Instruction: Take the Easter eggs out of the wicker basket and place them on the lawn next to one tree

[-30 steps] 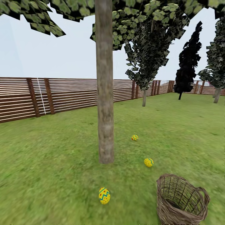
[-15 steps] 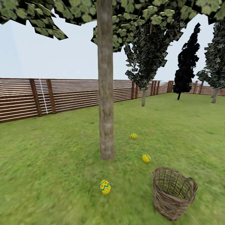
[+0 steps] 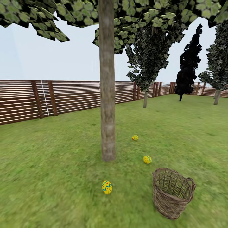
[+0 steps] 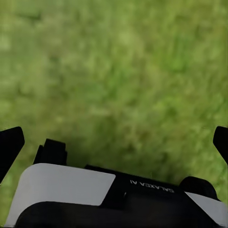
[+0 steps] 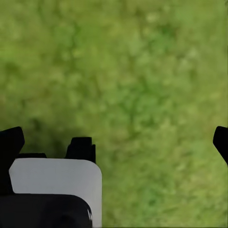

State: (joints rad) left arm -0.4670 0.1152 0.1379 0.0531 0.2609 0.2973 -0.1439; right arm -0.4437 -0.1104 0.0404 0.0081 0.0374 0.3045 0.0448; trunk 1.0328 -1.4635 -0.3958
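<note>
With three Easter eggs (image 3: 107, 187) by the tree (image 3: 107, 95), both wide-spread, empty end effectors (image 4: 114, 142) (image 5: 114, 142) need only confirm the wicker basket (image 3: 172, 193) ahead is empty

Head camera looks level across the lawn (image 3: 57, 164) — both wrist cameras face that grass close-up.

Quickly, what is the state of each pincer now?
Left pincer: open, holding nothing, above the lawn.
Right pincer: open, holding nothing.
</note>
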